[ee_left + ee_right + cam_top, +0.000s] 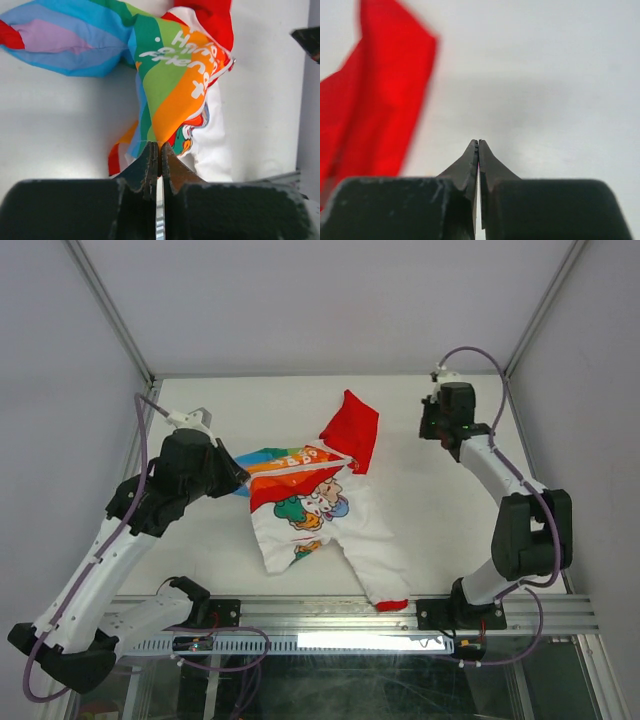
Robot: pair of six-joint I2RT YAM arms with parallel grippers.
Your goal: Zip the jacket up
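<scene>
On the table (pixel 450 530) the jacket (pixel 312 508) is seen crumpled at centre, w/ front twisted, zip judged undone. Its rainbow panel (pixel 175 75) is pinched by the closed left gripper (pixel 158 146); a thin bite could be lost if tugged. The right gripper (pixel 478 145) is closed on nothing near the red hood (pixel 365 100), so nothing is braced.

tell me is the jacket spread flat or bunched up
Bunched up, not flat: the jacket has its striped panel gathered into folds and pinched in the shut left claw; the red hood lies skewed.
</scene>
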